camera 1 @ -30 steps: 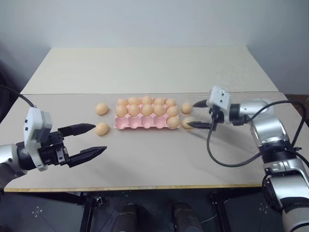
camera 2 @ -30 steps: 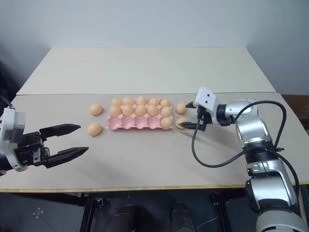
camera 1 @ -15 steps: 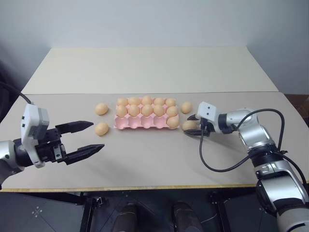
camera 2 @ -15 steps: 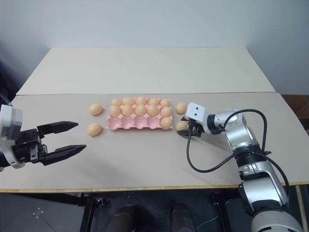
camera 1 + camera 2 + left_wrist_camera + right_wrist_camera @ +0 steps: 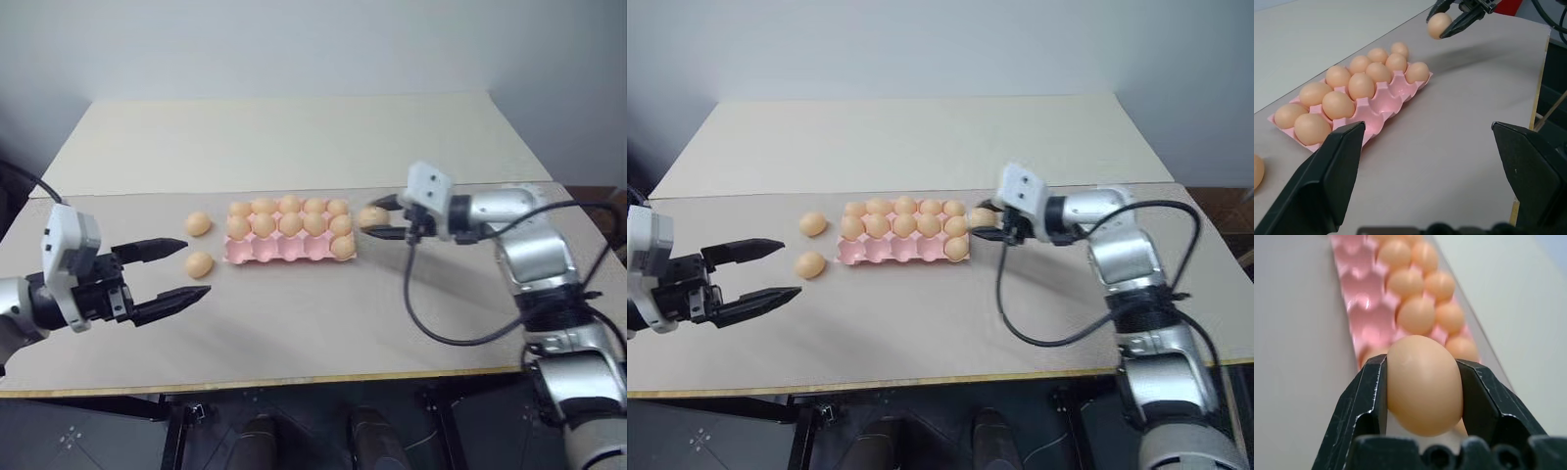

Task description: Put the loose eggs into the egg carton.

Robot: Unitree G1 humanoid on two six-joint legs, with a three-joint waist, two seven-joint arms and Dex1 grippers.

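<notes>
The pale beige counter (image 5: 323, 323) carries the flat pink moulded egg carton (image 5: 257, 253) near its middle, with the back two rows full and the front row empty except for one egg at its right end. The right tool (image 5: 384, 217), open around an egg lying on the counter a second earlier, has shut on that smooth pale orange-tan egg (image 5: 371, 216) and lifted it clear; it now hangs just beside the carton's right end, near the back row. That means one more loose egg is on its way to a free front cup. A second egg that lay beside it is still on the counter. The left tool (image 5: 168, 271) stays spread wide and empty near the counter's left edge, close to two loose eggs (image 5: 199, 264) left of the carton.
</notes>
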